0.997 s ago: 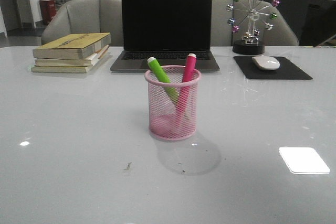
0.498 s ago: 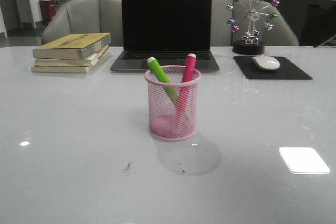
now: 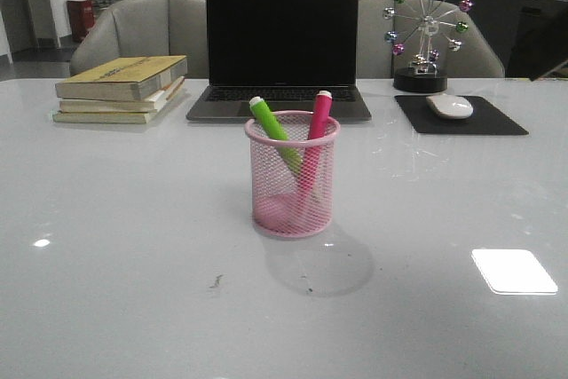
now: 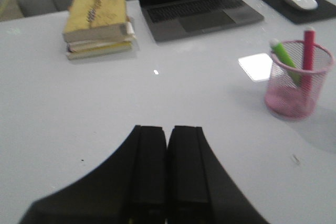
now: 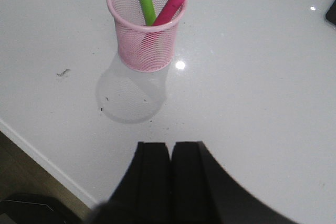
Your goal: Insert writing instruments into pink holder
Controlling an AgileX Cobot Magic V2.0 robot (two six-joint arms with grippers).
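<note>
The pink holder [image 3: 292,177] stands upright in the middle of the table. A lime green marker [image 3: 272,129] and a magenta marker [image 3: 315,130] both lean inside it, white ends poking above the rim. The wrist views also show the holder [image 4: 297,85] [image 5: 145,24] with both pens in it. My left gripper [image 4: 168,128] is shut with nothing in it, well away from the cup over bare table. My right gripper [image 5: 170,144] is shut and empty too, near the table's front edge, apart from the cup. Only my right arm appears in the front view.
Behind the cup sits an open laptop [image 3: 280,51]. A stack of books [image 3: 122,88] lies at the back left. At the back right are a white mouse [image 3: 449,106] on a black pad [image 3: 461,116] and a ferris-wheel ornament [image 3: 424,33]. Chairs stand beyond the table.
</note>
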